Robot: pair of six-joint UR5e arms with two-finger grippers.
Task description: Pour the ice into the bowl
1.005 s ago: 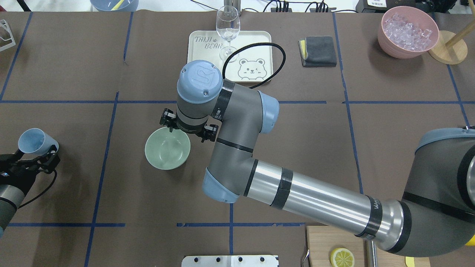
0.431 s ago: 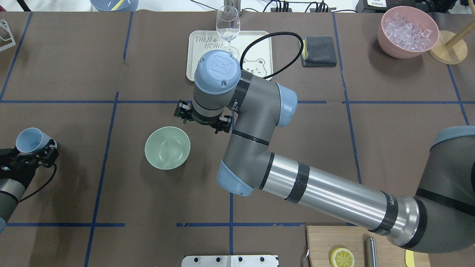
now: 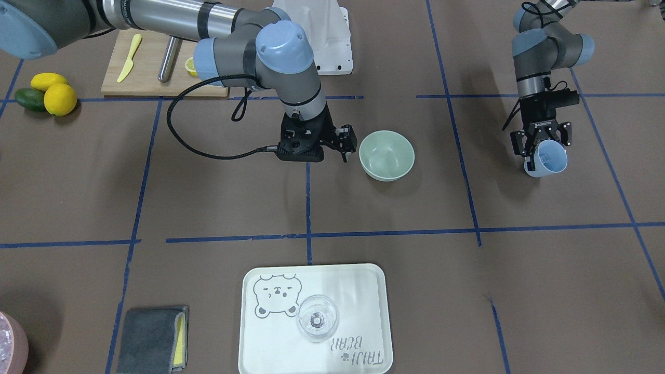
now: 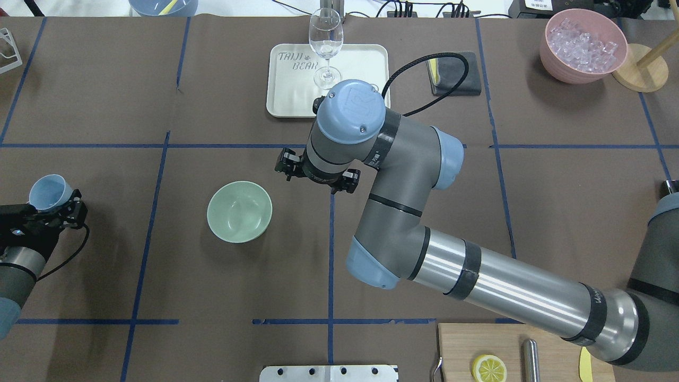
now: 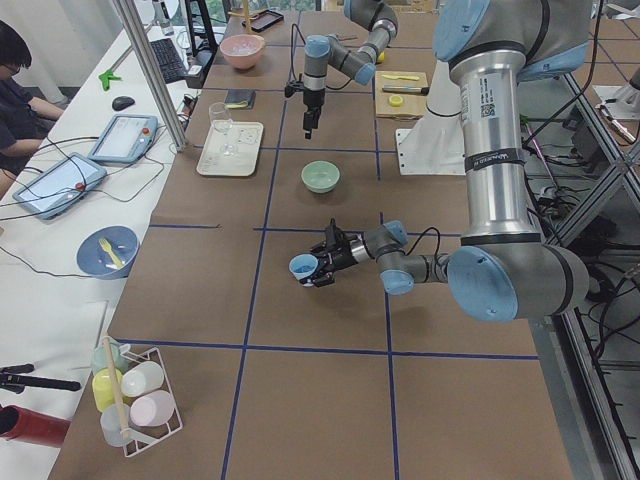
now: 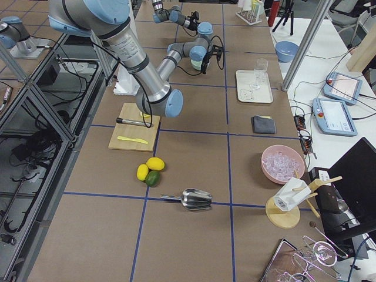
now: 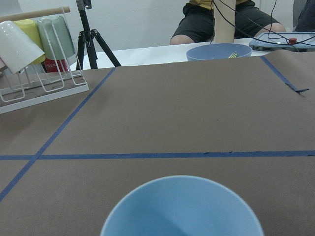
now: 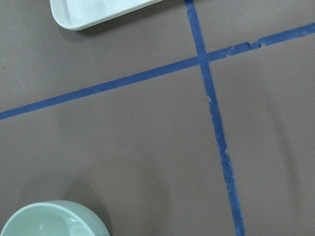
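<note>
The ice (image 4: 583, 42) lies heaped in the pink container (image 4: 551, 61) at the far right corner of your tabletop (image 4: 185, 276), well apart from everything else in play. Some ice also shows in the light blue cup. The bowl (image 4: 239, 211) stands upright left of centre, and both the overhead and front views show you a bare green inside with not one cube in it.

Just beside the bowl, on its far right side, hangs your right pincer (image 4: 316, 175), pointing straight down. Its jaws stand spread wide and grip nothing. Its wrist view shows only the bowl's rim in one corner, blue tape lines and a corner of the white tray (image 4: 289, 79).

Out near the left edge, your left pincer (image 3: 540, 148) is still closing around the light blue cup (image 3: 549, 160), which stands upright with its mouth facing up. Ice shows in the cup in the front view, though the wrist view cuts off its bottom.

A metal scoop (image 6: 197, 200) lies on the tabletop between the pink container and the robot's side of the tabletop.

By my reading you are still before the pour: the bowl is in place and ice is in the cup, but none has been poured into the bowl. You have yet to grip the cup of ice, carry it across to the bowl and tip it in.
</note>
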